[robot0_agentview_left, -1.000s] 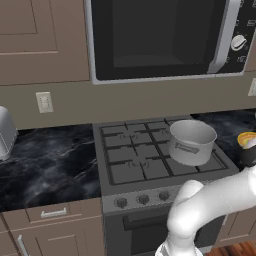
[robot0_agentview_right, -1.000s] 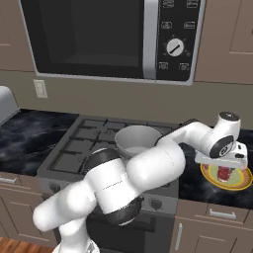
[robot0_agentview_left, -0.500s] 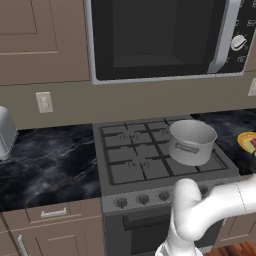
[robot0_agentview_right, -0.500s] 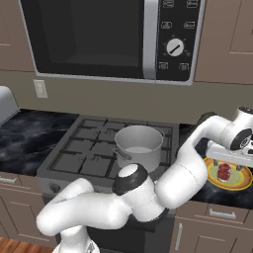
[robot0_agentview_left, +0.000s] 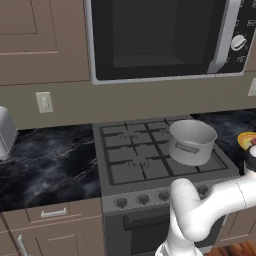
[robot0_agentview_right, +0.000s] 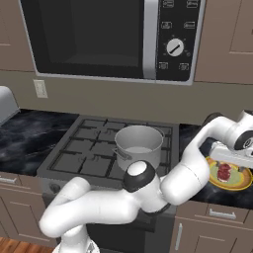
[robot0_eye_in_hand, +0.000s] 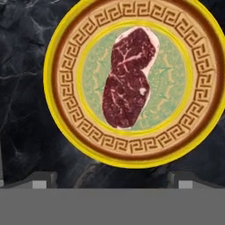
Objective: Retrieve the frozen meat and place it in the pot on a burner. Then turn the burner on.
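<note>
The frozen meat (robot0_eye_in_hand: 128, 79), a dark red marbled steak, lies in the middle of a yellow patterned dish (robot0_eye_in_hand: 61, 110) on the black marble counter to the right of the stove. My gripper (robot0_eye_in_hand: 112, 181) hangs straight above the dish, open, with nothing between its fingers and the meat beyond the tips. From the right base view the gripper (robot0_agentview_right: 230, 163) hovers just over the meat (robot0_agentview_right: 224, 171) and the dish (robot0_agentview_right: 237, 184). The grey metal pot (robot0_agentview_right: 138, 146) stands empty on a right-hand burner of the stove (robot0_agentview_left: 135, 165); the pot (robot0_agentview_left: 191, 141) hides that burner.
A row of knobs (robot0_agentview_left: 143, 199) runs along the stove front. A black microwave (robot0_agentview_right: 99, 34) hangs over the stove. A silver toaster (robot0_agentview_left: 6, 132) stands on the counter at far left. My white arm arches from the stove front across to the dish.
The arm's elbow has swung low across the stove front. The hand has stayed over the dish and moved a little to the right, jaws still open.
</note>
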Available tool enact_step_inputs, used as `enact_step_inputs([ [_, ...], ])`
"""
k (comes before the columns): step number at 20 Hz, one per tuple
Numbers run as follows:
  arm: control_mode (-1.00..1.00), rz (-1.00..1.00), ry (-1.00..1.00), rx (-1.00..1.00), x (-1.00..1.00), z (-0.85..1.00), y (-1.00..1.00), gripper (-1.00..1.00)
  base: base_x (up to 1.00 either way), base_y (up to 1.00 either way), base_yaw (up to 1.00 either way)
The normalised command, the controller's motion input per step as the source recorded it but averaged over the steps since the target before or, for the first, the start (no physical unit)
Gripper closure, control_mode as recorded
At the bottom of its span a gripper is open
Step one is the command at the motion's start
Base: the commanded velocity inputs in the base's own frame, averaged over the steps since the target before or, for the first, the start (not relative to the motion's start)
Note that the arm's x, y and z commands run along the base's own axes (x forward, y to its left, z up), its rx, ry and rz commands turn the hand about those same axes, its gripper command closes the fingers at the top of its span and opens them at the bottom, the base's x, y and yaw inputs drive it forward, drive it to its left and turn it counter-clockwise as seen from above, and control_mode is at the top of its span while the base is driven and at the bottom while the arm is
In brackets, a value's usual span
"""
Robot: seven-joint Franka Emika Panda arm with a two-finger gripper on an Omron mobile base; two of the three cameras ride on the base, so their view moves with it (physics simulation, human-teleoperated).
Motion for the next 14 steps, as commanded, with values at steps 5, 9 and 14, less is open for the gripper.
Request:
enact_step_inputs([
  [5,-1.00,0.07,-0.07,0.01,0.09,-0.06,-0.03,-1.00,0.00,0.00,0.00],
  [9,-1.00,0.03,-0.03,0.03,0.10,-0.11,0.00,-1.00,0.00,0.00,0.00],
  [14,-1.00,0.00,-0.01,0.01,0.17,-0.33,0.00,-1.00,0.00,0.00,0.00],
])
